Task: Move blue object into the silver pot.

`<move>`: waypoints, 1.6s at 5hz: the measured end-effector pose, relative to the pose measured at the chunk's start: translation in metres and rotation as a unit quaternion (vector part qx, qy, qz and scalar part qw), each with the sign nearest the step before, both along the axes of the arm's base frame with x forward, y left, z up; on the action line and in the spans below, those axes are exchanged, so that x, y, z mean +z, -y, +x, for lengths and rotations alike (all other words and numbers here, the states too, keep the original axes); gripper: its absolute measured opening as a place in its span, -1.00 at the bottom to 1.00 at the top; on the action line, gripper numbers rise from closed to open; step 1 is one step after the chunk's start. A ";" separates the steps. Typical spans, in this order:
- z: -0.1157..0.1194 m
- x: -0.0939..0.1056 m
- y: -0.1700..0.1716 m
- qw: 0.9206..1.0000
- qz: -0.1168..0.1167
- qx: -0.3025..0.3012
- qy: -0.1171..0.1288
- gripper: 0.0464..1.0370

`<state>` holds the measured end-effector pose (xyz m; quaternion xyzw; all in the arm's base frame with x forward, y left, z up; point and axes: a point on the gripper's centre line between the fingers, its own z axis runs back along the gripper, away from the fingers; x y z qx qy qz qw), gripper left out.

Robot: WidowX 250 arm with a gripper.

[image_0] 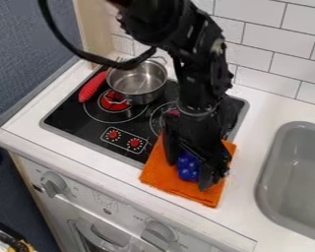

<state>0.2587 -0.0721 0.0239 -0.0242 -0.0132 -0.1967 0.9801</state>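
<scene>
Blue object (pixel 188 167) seemingly within tool (pixel 189 174)

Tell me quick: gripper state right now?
Gripper: down at the blue object over the orange cloth; can't tell if it's open or gripping.

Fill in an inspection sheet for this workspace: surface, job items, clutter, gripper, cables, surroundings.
Surface: white counter with inset black stovetop.
Blue object: at an orange cloth, partly hidden by the gripper.
Silver pot: upright on the stovetop.
Clutter: red item beside the pot.
Gripper: low over the cloth, at the blue object; grasp unclear.
Cables: one black cable, looping past the pot.
Surroundings: tiled wall, grey sink at right.
</scene>
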 end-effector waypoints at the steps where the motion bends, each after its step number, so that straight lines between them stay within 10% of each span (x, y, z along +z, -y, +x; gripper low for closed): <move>1: 0.003 0.000 0.002 1.000 -0.004 0.001 0.008 0.48; 4: 0.033 0.051 -0.011 0.997 -0.018 0.037 0.066 0.38; 5: 0.069 0.070 -0.048 0.991 0.014 0.097 0.095 0.38; 8: 0.117 0.035 -0.155 0.965 0.125 0.221 0.062 0.38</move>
